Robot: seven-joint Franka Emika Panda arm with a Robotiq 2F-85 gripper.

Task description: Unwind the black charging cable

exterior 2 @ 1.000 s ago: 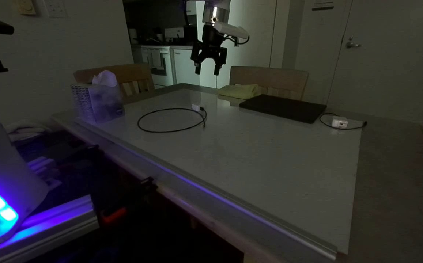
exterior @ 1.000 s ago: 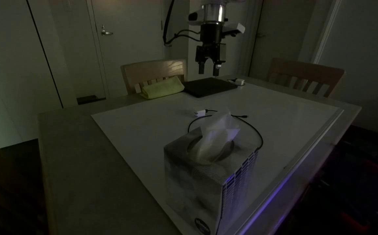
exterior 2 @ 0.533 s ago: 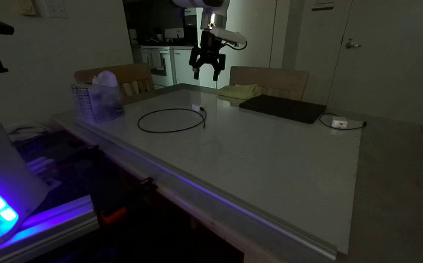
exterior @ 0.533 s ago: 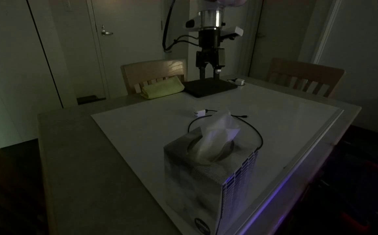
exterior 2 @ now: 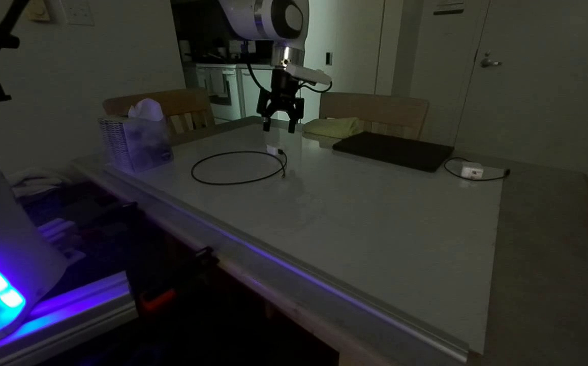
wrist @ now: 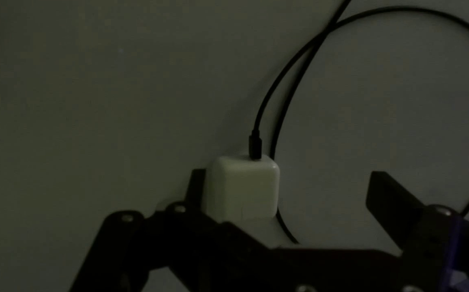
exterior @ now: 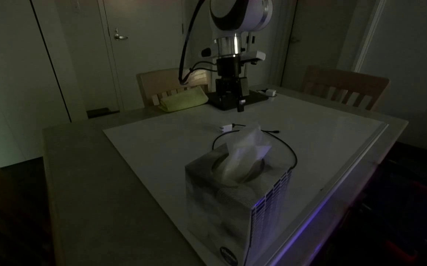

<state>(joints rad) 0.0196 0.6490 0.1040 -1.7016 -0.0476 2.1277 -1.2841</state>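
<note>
A black charging cable lies in a wide loop on the white board, in both exterior views (exterior: 295, 155) (exterior 2: 222, 183). One end is plugged into a white adapter (exterior: 225, 128) (exterior 2: 272, 150). In the wrist view, the cable (wrist: 404, 8) crosses itself above the adapter (wrist: 250, 188). My gripper (exterior: 231, 105) (exterior 2: 279, 127) hangs above the board, over or close to the adapter. It is open, with its fingers wide apart in the wrist view (wrist: 288, 178). The adapter appears between them, nearer the left finger, and the gripper holds nothing.
A second black cable with a white adapter (exterior: 271, 92) (exterior 2: 471, 171) lies by a flat black slab (exterior 2: 393, 151). A yellow-green cloth (exterior: 183, 99) (exterior 2: 332, 127) lies beside the slab. A tissue box (exterior: 217, 207) (exterior 2: 146, 145) stands beside the loop. Chairs stand around the table.
My gripper has moved down toward the board and slightly to the left in both exterior views. More of the arm has come into view. The cables and adapters have not moved.
</note>
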